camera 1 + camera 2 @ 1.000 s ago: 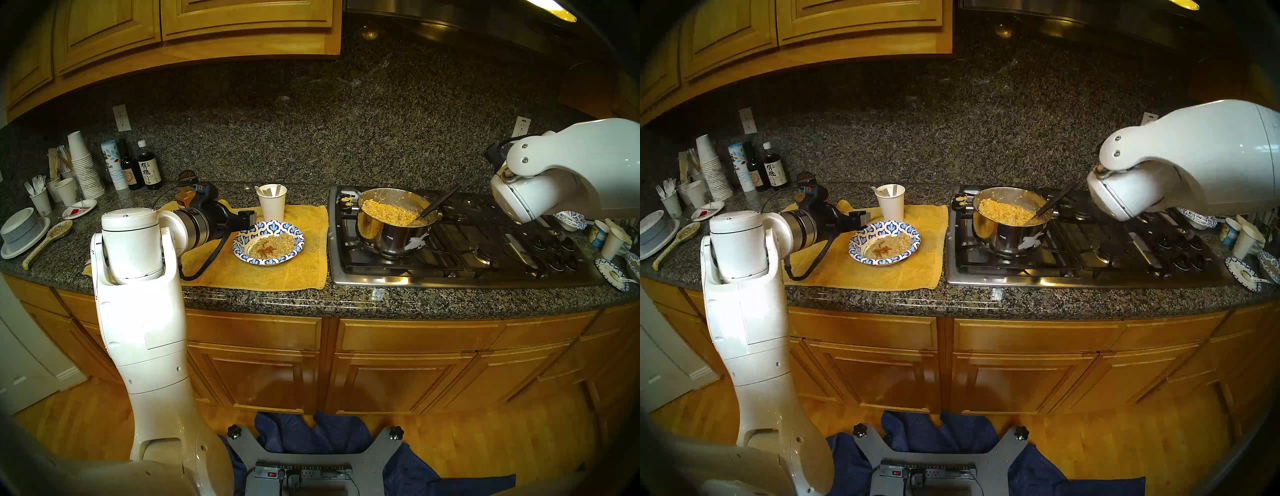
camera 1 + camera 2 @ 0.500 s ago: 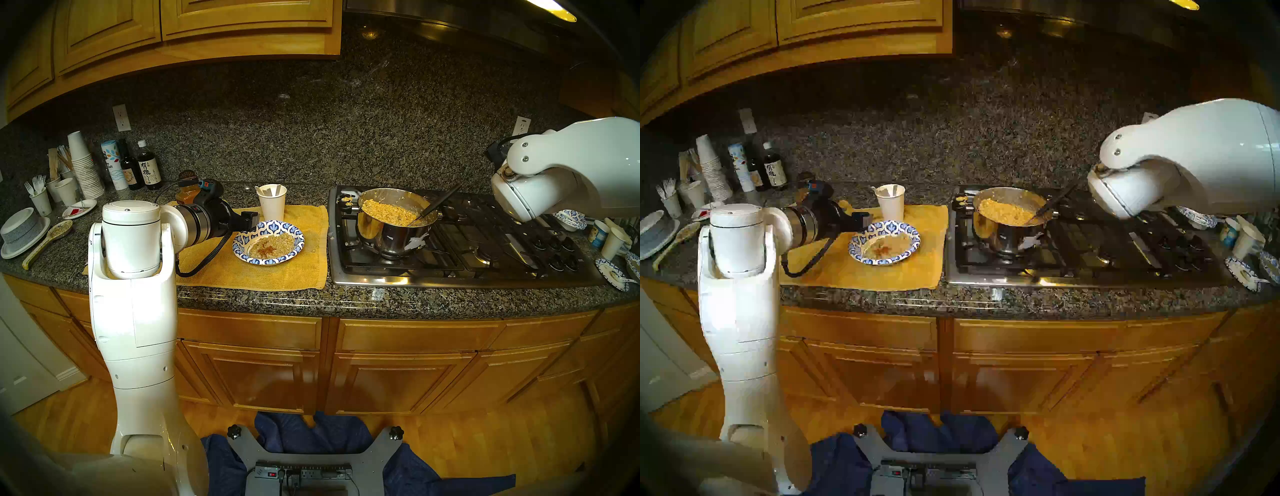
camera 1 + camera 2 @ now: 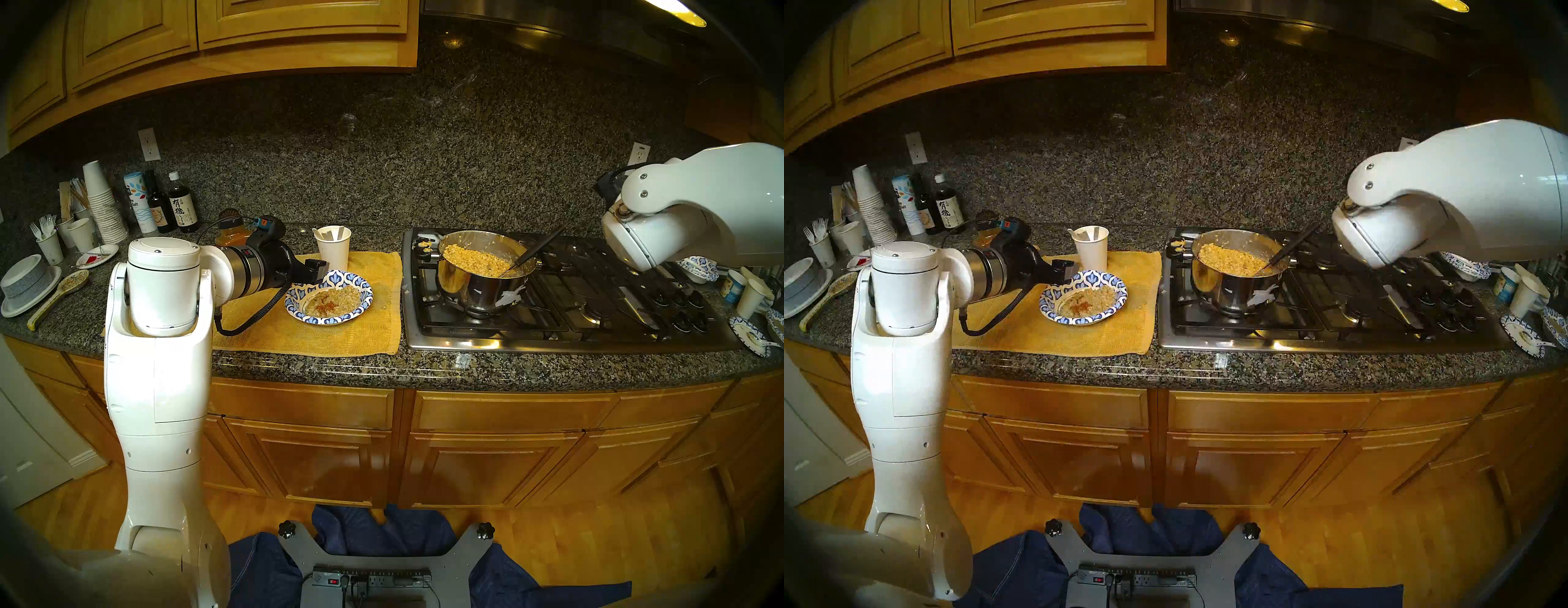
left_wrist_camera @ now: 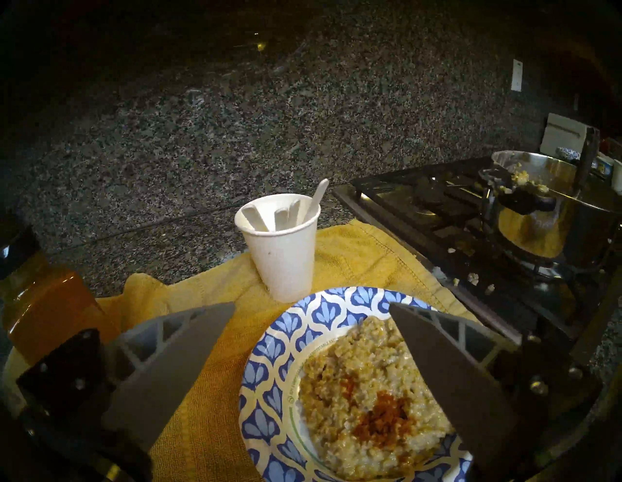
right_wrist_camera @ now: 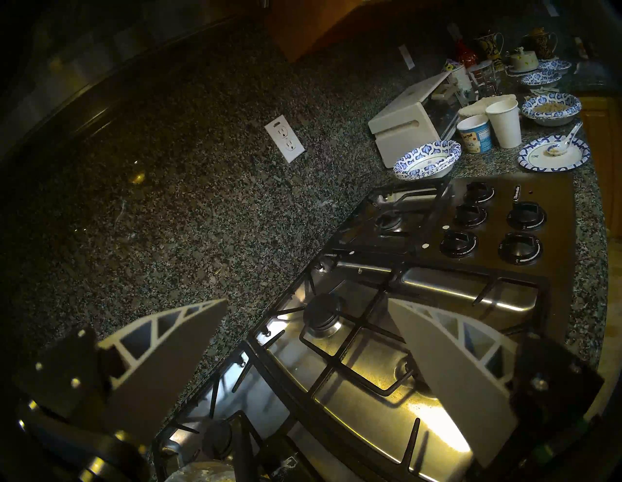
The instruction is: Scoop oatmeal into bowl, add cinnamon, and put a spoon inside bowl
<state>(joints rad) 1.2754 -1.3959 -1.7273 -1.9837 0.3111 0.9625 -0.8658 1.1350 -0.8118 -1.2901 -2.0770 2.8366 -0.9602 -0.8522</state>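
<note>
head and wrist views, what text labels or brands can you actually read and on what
"Salt", partly hidden: white canister by the backsplash, head view.
Japanese characters, not legible enough to quote: dark sauce bottle.
"MEAL", end of a longer word: blue-and-white tub, right wrist view.
Brand plate on the cooktop: too small to read.
Green ring print inside the bowl: too blurred.
Burner knob markings: too small.
</note>
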